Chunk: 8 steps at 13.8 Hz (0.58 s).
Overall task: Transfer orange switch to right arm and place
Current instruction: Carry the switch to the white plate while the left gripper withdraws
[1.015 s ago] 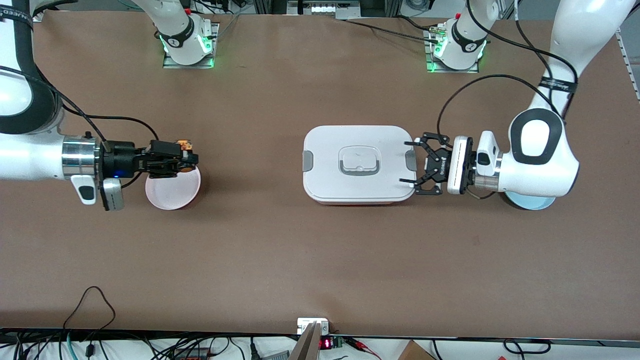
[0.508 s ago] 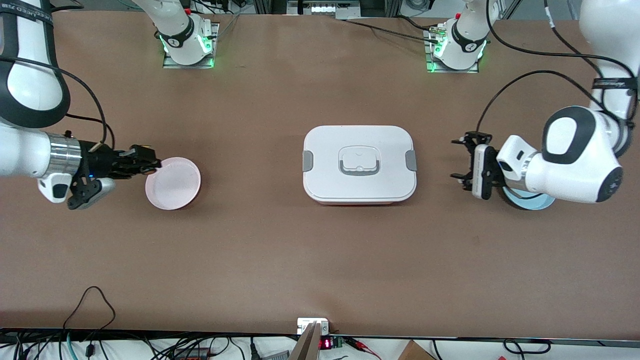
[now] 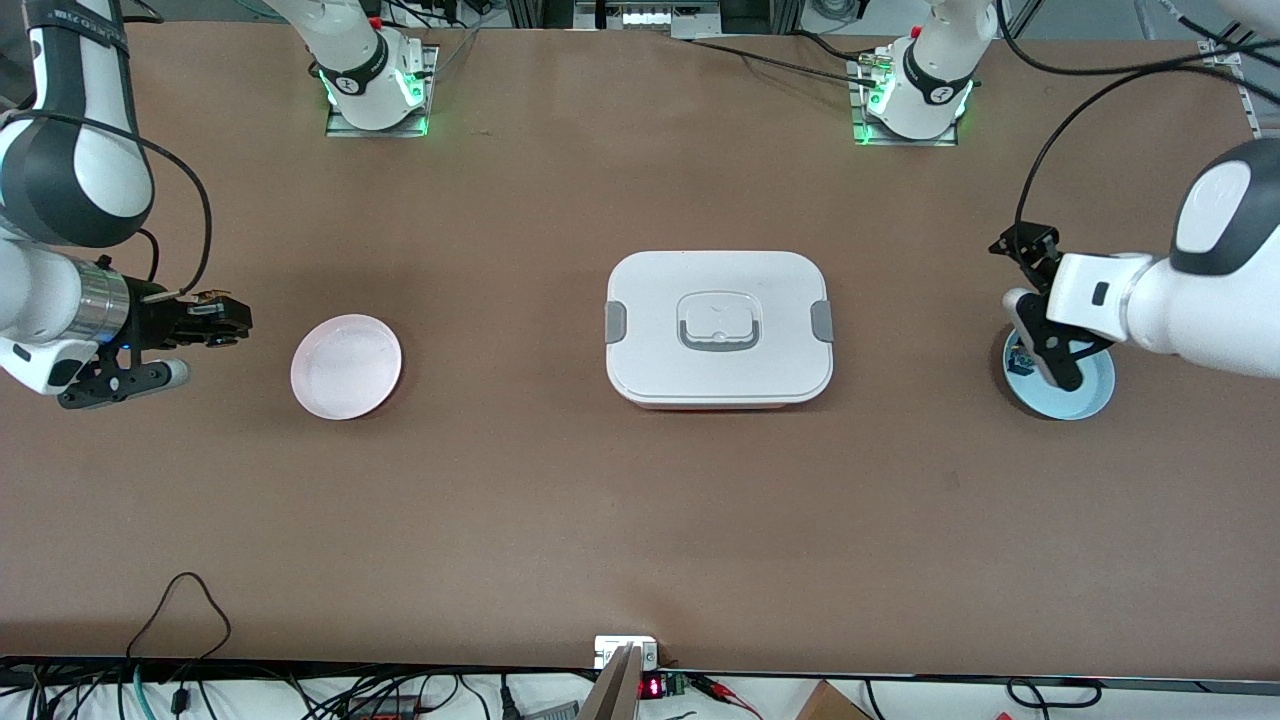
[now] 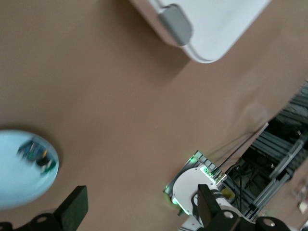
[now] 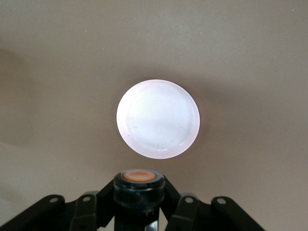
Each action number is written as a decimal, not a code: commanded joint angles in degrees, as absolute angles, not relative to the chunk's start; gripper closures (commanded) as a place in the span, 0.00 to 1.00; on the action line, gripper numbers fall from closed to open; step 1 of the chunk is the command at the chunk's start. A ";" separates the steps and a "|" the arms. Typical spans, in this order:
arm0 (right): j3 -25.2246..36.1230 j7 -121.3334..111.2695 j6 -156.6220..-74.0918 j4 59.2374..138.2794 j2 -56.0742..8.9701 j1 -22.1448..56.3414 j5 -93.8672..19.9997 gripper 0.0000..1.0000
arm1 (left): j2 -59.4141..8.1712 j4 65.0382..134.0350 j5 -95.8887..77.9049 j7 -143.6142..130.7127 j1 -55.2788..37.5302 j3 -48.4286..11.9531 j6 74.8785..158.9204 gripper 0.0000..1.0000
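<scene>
Between the closed jaws of the right gripper [image 5: 139, 211]: orange switch [image 5: 139, 185], orange top up, black body clamped. Hangs over bare tabletop [image 3: 500, 500] at the right arm's end, just beside the pink plate [image 3: 346, 366] but not over it; in the right wrist view, pink plate [image 5: 158, 118] lies clear ahead of the switch, nothing on it. In the front view, right gripper [image 3: 225, 322] points toward the plate, with the silver wrist ring and the black-and-white right arm [image 3: 60, 190] rising from the view's edge.

Near the middle of the tabletop: white lidded container [image 3: 718, 327] with grey side latches and a grey handle on the lid, a red base edge showing at its side nearer the front camera.

Toward the left arm's end: light blue plate [image 3: 1085, 400], carrying a small part with a green-blue top [image 4: 36, 155]. Over that plate, left gripper [image 3: 1030, 300], jaws spread wide and holding nothing; in the left wrist view, left gripper [image 4: 139, 211] shows two black fingertips well apart, above brown tabletop, with the blue plate [image 4: 14, 183] to one side and a corner of the white container [image 4: 211, 24] farther off.
</scene>
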<state>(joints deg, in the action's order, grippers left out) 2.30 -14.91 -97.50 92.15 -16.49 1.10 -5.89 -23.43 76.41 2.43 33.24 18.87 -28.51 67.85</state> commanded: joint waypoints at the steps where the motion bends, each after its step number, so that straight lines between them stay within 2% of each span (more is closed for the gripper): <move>1: 2.02 -12.31 -104.65 101.40 -11.96 2.02 -4.57 1.00 | -20.84 74.00 5.53 21.14 16.09 -27.34 66.27 0.00; 3: 1.93 -12.13 -110.97 106.58 -11.95 2.20 -4.57 1.00 | -15.94 76.10 5.71 10.95 13.91 -23.58 69.06 0.00; 5: 1.93 -12.13 -119.05 112.91 -12.04 2.46 -4.57 1.00 | -8.73 83.55 5.71 1.19 5.93 -12.27 80.44 0.00; 7: 1.93 -12.04 -127.84 118.89 -13.35 2.64 -4.66 1.00 | -1.96 91.89 5.01 -1.23 4.05 -6.70 91.01 0.00; 8: 1.93 -12.04 -132.32 121.61 -13.88 2.55 -4.66 1.00 | -0.37 94.20 5.10 0.07 2.91 -3.90 92.45 0.00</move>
<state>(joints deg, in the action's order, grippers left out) 2.20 -13.35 -124.92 115.16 -14.74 2.46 -5.60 -8.35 83.72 4.45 0.94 5.22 -9.48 86.18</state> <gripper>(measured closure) 0.652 0.000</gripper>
